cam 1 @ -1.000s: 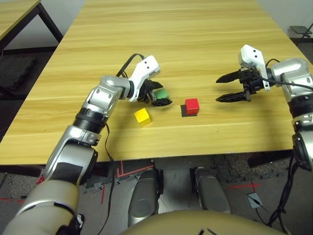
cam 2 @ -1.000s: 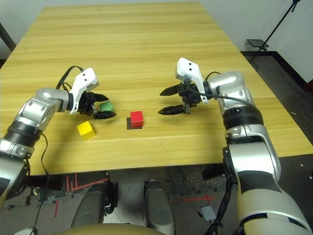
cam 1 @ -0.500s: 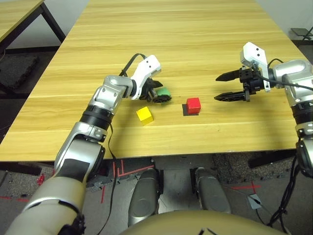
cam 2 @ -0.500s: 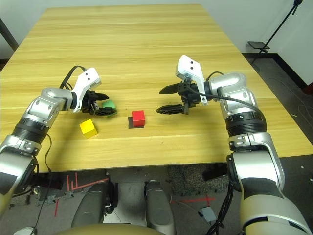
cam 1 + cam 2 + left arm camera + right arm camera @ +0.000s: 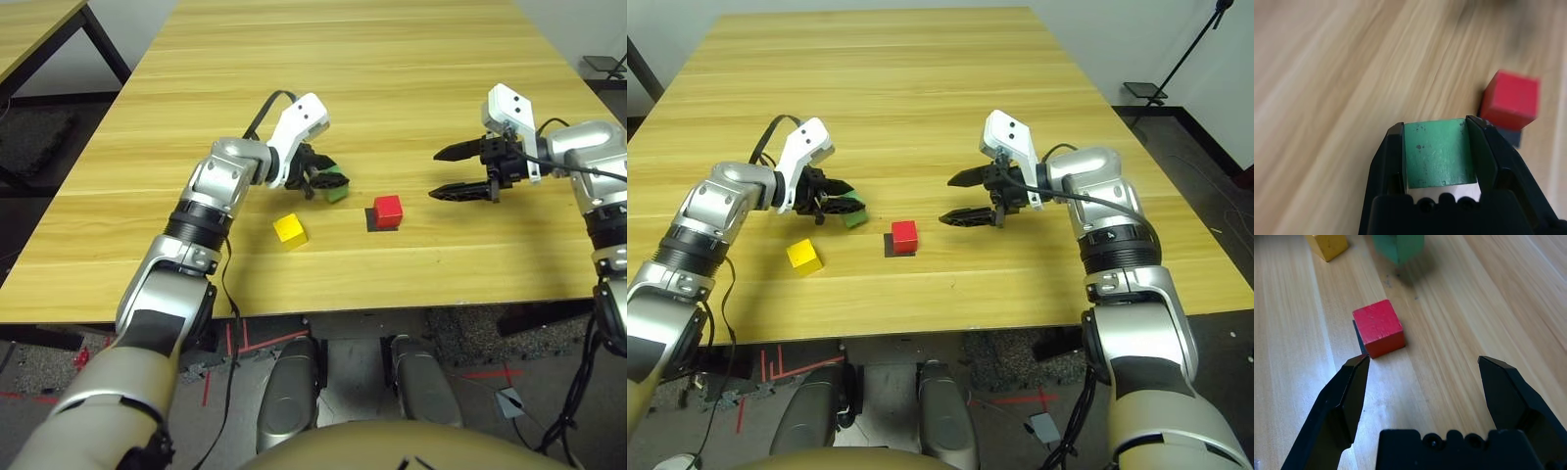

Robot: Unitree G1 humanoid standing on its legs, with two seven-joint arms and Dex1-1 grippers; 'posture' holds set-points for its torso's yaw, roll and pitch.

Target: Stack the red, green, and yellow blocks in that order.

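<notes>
Left gripper (image 5: pixel 323 183) jaws clamped on green block (image 5: pixel 1438 152), held above counter (image 5: pixel 392 78); right gripper (image 5: pixel 446 172) jaws wide, empty; red block (image 5: pixel 387 210) (on black patch (image 5: pixel 373 221)) and yellow block (image 5: pixel 289 228) on counter

Head stereo pair looking forward and down over the light wooden table (image 5: pixel 392 59), left wrist camera close along its fingers, right wrist camera likewise, all views sharing the small red cube (image 5: pixel 1378 327)

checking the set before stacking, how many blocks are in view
3: the green block is clamped in the left gripper, the red block sits on a black patch, and the yellow block lies on the table.
</notes>
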